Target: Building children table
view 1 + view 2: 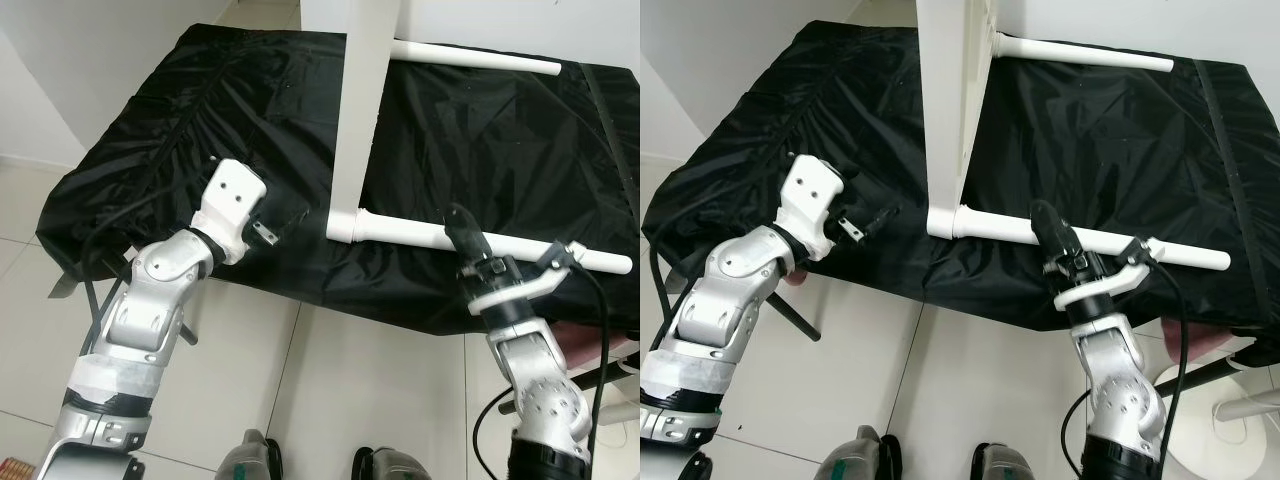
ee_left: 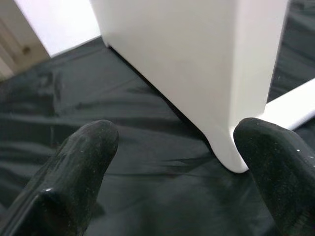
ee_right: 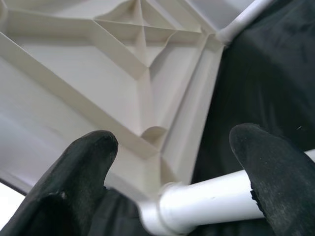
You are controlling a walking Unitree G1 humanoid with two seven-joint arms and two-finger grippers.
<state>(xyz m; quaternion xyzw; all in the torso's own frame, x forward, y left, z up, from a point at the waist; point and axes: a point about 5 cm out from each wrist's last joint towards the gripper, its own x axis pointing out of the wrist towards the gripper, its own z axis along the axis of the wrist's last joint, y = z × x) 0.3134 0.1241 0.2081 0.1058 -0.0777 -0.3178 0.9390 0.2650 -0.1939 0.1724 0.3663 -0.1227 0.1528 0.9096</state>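
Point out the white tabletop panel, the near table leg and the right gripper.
white tabletop panel [image 1: 357, 110], left eye view, on its edge face.
near table leg [image 1: 410, 234], left eye view, mid-tube.
right gripper [image 3: 172, 147], right wrist view, between its open fingertips.

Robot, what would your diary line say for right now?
tabletop on edge on black cloth | leg attached | left gripper open near corner | right gripper open over leg
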